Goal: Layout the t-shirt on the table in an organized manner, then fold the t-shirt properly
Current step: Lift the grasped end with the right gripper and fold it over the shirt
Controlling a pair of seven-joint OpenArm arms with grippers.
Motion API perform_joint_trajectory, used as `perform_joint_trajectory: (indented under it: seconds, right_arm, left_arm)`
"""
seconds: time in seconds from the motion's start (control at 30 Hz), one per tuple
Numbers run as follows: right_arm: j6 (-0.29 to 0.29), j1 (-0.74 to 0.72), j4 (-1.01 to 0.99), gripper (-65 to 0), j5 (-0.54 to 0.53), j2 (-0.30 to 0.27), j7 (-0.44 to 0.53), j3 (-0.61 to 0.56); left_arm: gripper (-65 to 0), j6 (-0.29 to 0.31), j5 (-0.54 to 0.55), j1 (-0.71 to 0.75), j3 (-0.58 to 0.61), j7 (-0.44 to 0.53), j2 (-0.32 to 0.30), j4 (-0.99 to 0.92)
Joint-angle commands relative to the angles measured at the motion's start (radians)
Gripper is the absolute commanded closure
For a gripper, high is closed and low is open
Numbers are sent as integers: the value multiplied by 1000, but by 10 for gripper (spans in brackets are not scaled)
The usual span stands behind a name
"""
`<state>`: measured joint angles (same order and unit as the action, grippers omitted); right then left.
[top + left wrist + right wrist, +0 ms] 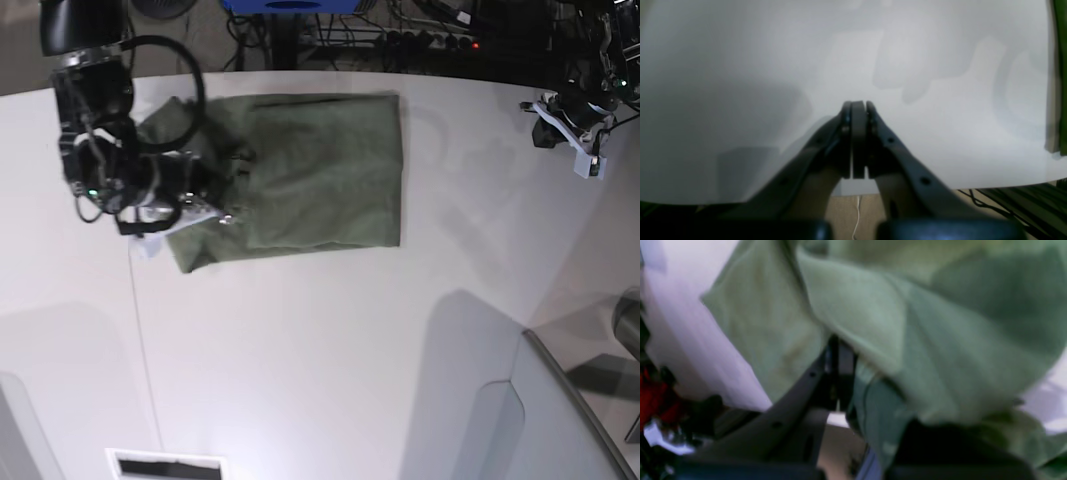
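Note:
The olive-green t-shirt lies as a flat rectangle on the white table, with its left end bunched and lifted. My right gripper is at that left end. In the right wrist view its fingers are shut on a fold of the t-shirt, and cloth drapes over and hides the right finger. My left gripper hovers over the table's far right corner, well away from the shirt. In the left wrist view the left gripper is shut and holds nothing above the bare table.
A grey angled panel with a dark edge rises at the front right. A thin dark seam runs down the tabletop on the left to a slot at the front edge. Cables and a power strip lie beyond the far edge.

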<state>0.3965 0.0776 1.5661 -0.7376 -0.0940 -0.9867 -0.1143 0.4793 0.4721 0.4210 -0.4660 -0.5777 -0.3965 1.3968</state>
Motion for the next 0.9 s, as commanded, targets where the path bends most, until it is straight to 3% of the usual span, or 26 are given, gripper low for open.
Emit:
perform_joint_trajectory:
  seconds: [0.0, 0.2, 0.33, 0.43, 0.67, 0.87]
  right_arm:
    - [17, -15, 26, -6, 5, 10, 1, -18]
    - [81, -49, 26, -6, 86, 63, 7, -178]
    - [167, -88, 24, -6, 157, 92, 9, -269]
    - [196, -115, 24, -6, 200, 101, 9, -325]
    - [203, -166, -31, -6, 204, 159, -1, -353]
    - [203, -187, -117, -6, 204, 181, 21, -463]
  left_arm:
    - [0, 5, 9, 0, -9, 18, -17, 17]
    - [0, 5, 9, 0, -9, 18, -17, 13]
    - [0, 5, 9, 0, -9, 18, -17, 13]
    - [0, 5, 9, -1, -9, 18, -17, 14]
    - [0, 5, 9, -1, -9, 18, -17, 11]
    - [0, 5, 9, -1, -9, 18, -17, 9]
